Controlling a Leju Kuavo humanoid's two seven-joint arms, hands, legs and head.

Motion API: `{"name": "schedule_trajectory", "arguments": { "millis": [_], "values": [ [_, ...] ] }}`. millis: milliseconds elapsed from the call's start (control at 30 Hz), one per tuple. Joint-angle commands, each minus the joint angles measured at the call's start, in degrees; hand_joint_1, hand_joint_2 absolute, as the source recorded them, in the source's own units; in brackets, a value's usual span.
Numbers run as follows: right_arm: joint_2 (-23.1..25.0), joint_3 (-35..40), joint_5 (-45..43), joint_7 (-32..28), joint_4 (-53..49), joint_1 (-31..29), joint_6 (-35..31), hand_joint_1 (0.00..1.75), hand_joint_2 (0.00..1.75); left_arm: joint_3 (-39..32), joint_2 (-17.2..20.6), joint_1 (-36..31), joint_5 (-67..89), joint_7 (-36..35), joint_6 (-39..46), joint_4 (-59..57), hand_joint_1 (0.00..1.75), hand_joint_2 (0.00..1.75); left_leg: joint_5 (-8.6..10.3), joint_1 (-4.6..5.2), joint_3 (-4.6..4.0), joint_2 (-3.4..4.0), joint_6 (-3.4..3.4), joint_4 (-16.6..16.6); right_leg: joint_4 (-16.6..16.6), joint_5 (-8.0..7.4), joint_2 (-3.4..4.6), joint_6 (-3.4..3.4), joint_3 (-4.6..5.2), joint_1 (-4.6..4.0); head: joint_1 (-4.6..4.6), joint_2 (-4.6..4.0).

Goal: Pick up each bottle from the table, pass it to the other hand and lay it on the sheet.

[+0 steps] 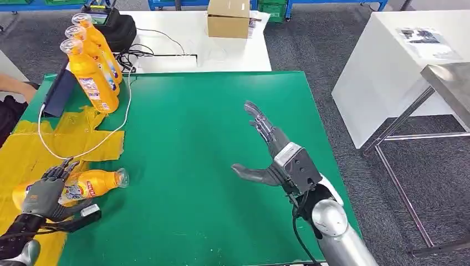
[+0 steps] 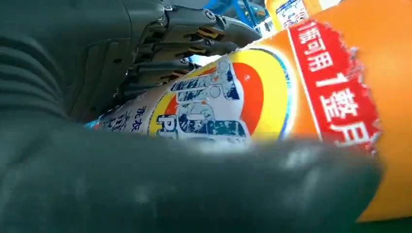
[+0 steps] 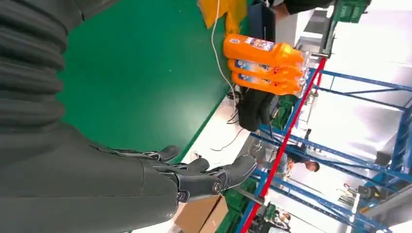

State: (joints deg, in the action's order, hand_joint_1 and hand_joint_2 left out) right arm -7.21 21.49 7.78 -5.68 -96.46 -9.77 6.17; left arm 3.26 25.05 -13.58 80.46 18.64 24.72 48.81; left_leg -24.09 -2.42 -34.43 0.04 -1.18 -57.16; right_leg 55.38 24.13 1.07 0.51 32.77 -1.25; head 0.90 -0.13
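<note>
Your left hand [image 1: 44, 195] was open around the lying bottle [image 1: 91, 183] at the yellow sheet's [image 1: 22, 152] edge. Right hand [image 1: 271, 152] hung released, fingers spread, over bare green table [image 1: 183, 138]; three bottles [image 1: 91, 69] stood at the far-left corner.

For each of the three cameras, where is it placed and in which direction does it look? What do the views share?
Head view: high on the body, looking forward and down at the green table; both arms show, left robot hand open around a lying orange bottle, right robot hand open.
Left wrist view: behind the left robot hand, close on the orange bottle.
Right wrist view: behind the right robot hand, looking across the table at three standing orange bottles.
Shared: the standing bottles appear in head and right wrist views.
</note>
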Motion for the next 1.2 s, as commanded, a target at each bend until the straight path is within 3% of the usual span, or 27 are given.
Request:
{"name": "schedule_trajectory", "arguments": {
  "millis": [33,133,200,233,367,467,533,967,1067,1167,1200],
  "values": [
    [0.9,0.6,0.7,0.3,3.0,-0.6,-0.5,0.0,1.75,0.9,-3.6,0.6,3.0,-3.4,5.0,-0.2,0.0,0.0,0.02,0.2,0.28,-0.05,0.24,0.2,-0.1,0.05,-0.13,0.17,-0.22,0.18,0.0,0.0],
    [1.3,0.6,1.6,0.2,1.9,0.9,-1.7,0.0,1.75,-3.7,-7.1,0.5,-0.1,-3.4,10.4,2.6,0.0,0.0,0.02,0.13,0.16,-0.08,0.16,0.1,-0.1,0.03,-0.13,0.12,-0.14,0.11,0.0,0.0],
    [1.9,0.4,2.9,-0.3,0.1,3.0,-3.5,0.0,1.75,-7.5,-9.6,-1.4,0.0,-8.5,11.3,5.0,0.0,0.0,0.03,0.19,0.24,-0.2,0.27,0.2,-0.1,0.08,-0.3,0.2,-0.23,0.17,0.0,0.0],
    [1.6,0.9,3.9,-0.3,-0.8,3.5,-3.8,0.0,0.0,-8.3,-9.8,-1.5,-2.1,-7.1,10.5,7.1,0.0,0.0,0.04,0.11,0.01,-0.22,0.16,0.1,0.0,0.05,-0.28,0.12,-0.03,0.1,-0.02,0.0],
    [2.0,0.6,3.6,-0.7,-1.8,4.8,-4.1,0.0,0.0,-10.2,-10.0,-2.2,-4.1,-7.2,8.0,10.1,0.0,0.0,0.02,0.16,0.0,-0.35,0.26,0.0,0.0,0.13,-0.45,0.19,-0.03,0.14,0.0,0.0],
    [4.6,0.0,6.2,-5.3,-5.1,8.5,-6.6,0.0,0.0,-15.5,-13.7,-1.4,-22.8,2.6,3.3,20.8,0.0,0.0,0.02,0.1,-0.07,-0.2,0.18,0.0,0.0,0.07,-0.31,0.13,0.06,0.09,0.0,0.0],
    [5.5,1.0,7.0,-6.4,-6.8,9.9,-7.4,0.0,0.0,-17.2,-14.6,-0.2,-26.1,3.5,-0.2,28.3,0.0,0.0,0.02,0.03,-0.19,-0.2,0.15,0.0,0.0,0.05,-0.31,0.1,0.16,0.02,0.0,0.0],
    [5.4,1.0,7.1,-6.4,-6.3,9.4,-7.4,0.0,0.0,-17.8,-14.8,-0.1,-25.9,3.5,-0.7,28.0,0.0,0.0,-0.01,0.11,-0.02,0.02,0.19,0.1,0.0,0.03,-0.1,0.14,0.08,0.1,0.0,0.0],
    [5.9,1.3,7.2,-6.4,-6.5,9.5,-7.6,0.0,0.0,-20.1,-16.4,-2.1,-30.5,5.4,-1.7,30.1,0.0,0.0,-0.02,0.17,0.09,-0.03,0.25,0.1,0.0,0.08,-0.18,0.17,-0.03,0.15,0.0,0.0],
    [7.1,2.0,7.4,-7.6,-7.7,10.3,-8.9,0.0,0.0,-21.5,-19.7,-3.9,-39.6,3.2,-8.2,34.7,0.0,0.0,0.01,0.02,-0.19,-0.12,0.13,0.0,0.0,0.03,-0.23,0.1,0.17,0.02,0.0,0.0],
    [7.9,2.1,10.5,-10.1,-8.7,10.9,-11.5,0.0,0.0,-20.8,-21.0,-3.0,-48.2,3.7,-16.9,37.9,0.0,0.0,-0.01,0.1,-0.09,-0.22,0.23,0.0,0.1,0.11,-0.36,0.16,0.09,0.09,0.0,0.0]
  ]
}}
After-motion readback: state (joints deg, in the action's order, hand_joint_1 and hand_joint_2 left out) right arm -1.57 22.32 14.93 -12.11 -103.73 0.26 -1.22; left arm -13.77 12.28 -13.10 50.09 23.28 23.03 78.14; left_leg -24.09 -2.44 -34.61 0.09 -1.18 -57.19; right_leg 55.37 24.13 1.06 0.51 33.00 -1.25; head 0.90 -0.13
